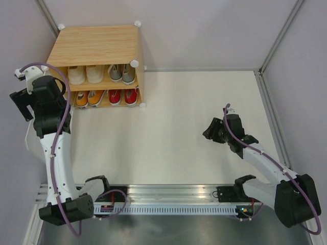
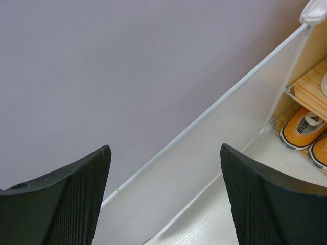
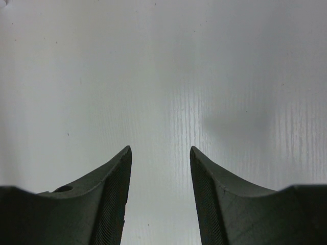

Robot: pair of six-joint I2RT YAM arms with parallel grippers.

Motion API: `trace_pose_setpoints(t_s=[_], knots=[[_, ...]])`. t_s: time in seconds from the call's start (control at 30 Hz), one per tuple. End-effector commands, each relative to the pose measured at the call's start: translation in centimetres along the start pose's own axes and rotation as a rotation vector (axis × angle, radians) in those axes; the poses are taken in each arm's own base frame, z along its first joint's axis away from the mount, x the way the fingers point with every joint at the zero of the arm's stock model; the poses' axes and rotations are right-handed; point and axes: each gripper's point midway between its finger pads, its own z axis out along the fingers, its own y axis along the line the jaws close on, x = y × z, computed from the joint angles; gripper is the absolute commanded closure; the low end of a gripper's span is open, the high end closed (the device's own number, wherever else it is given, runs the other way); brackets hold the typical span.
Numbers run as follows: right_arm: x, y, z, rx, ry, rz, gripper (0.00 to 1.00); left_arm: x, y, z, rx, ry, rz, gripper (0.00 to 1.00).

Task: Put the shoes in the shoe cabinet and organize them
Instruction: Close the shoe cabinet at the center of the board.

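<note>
Trouble, if it comes, comes at the white hinged door panel [image 2: 219,148]. It stands swung out right ahead of the left claw [image 2: 164,148], its thin rim showing through the gap between the jaws, and those jaws are spread wide with nothing in them. Whether anything touches the panel, I cannot tell.

A careless push from here could, I'd judge, bang the panel into the light-wood cube cabinet [image 1: 97,46]. It could also shove that light box across the white table [image 1: 204,102] and jostle the rows inside. A reach that runs too deep could clip the orange canvas sneakers [image 2: 301,127], which sit on the lower shelf ahead and to the right of that claw, just past the panel.

Beside them lie the red canvas sneakers [image 1: 122,96]. On the shelf above are the cream canvas sneakers [image 1: 86,75] and the grey canvas sneakers [image 1: 122,74]. All four pairs look housed.

Over to the right claw [image 3: 160,149]: parted, empty, hanging over bare tabletop, with the cabinet well apart, ahead and off to its left.
</note>
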Motion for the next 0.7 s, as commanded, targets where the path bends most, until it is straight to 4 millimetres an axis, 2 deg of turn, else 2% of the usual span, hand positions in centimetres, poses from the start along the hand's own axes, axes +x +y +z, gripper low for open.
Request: trace_pose_setpoints(t_s=[0.0, 0.03, 0.07, 0.2, 0.4, 0.53, 0.67], knots=[[-0.1, 0.7, 0.2, -0.036, -0.004, -0.02, 0.46, 0.2, 0.4, 0.3, -0.014, -0.004, -0.029, 0.1], [0.0, 0.6, 0.3, -0.035, -0.003, -0.02, 0.46, 1.3, -0.3, 0.7, 0.012, 0.023, -0.011, 0.1], [0.0, 0.6, 0.3, -0.034, -0.004, -0.02, 0.46, 1.7, -0.1, 0.9, 0.007, 0.037, -0.024, 0.1], [0.3, 0.6, 0.4, -0.031, 0.004, -0.028, 0.46, 1.6, 0.3, 1.0, 0.002, 0.02, -0.048, 0.1], [0.6, 0.3, 0.7, -0.014, 0.015, -0.031, 0.47, 3.4, -2.3, 2.6, 0.073, 0.082, -0.045, 0.09], [0.6, -0.1, 0.7, 0.007, 0.012, -0.032, 0.47, 3.9, -3.9, 2.5, 0.161, 0.117, -0.074, 0.08], [0.4, -0.2, 0.8, 0.015, 0.006, -0.036, 0.47, 4.2, -4.6, 1.8, 0.221, 0.123, -0.088, 0.09]])
